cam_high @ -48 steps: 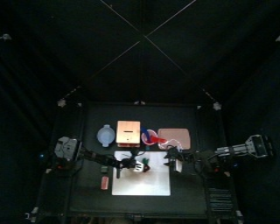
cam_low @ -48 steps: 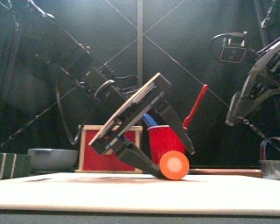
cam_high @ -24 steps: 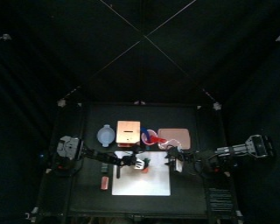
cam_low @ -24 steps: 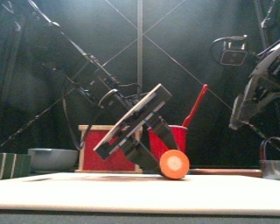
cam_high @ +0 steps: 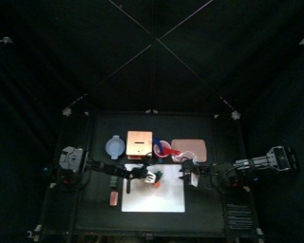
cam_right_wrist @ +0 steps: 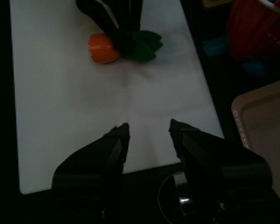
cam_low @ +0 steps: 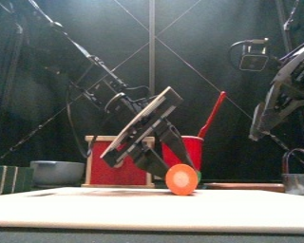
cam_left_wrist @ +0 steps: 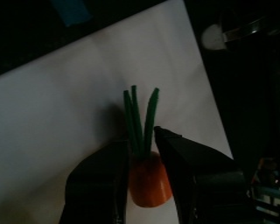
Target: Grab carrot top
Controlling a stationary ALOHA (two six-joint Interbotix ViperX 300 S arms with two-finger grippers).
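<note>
- I am seeing my left end effector [cam_left_wrist: 143,171] angling down onto the white sheet [cam_left_wrist: 60,114], its jaws closing around the orange body of the toy carrot [cam_left_wrist: 149,179].
- The carrot top [cam_left_wrist: 139,122] is sticking out just beyond those jaw tips as thin dark green stalks, lying on the sheet and not itself gripped.
- In the front view the carrot's orange round end [cam_low: 180,179] is sitting low under the left end effector [cam_low: 152,157], on the counter [cam_low: 152,211].
- My right end effector [cam_right_wrist: 149,131] is hanging with its jaws spread and holding nothing, well apart from the carrot top [cam_right_wrist: 139,41].
- A red cup [cam_low: 189,152] is standing behind the left end effector.
</note>
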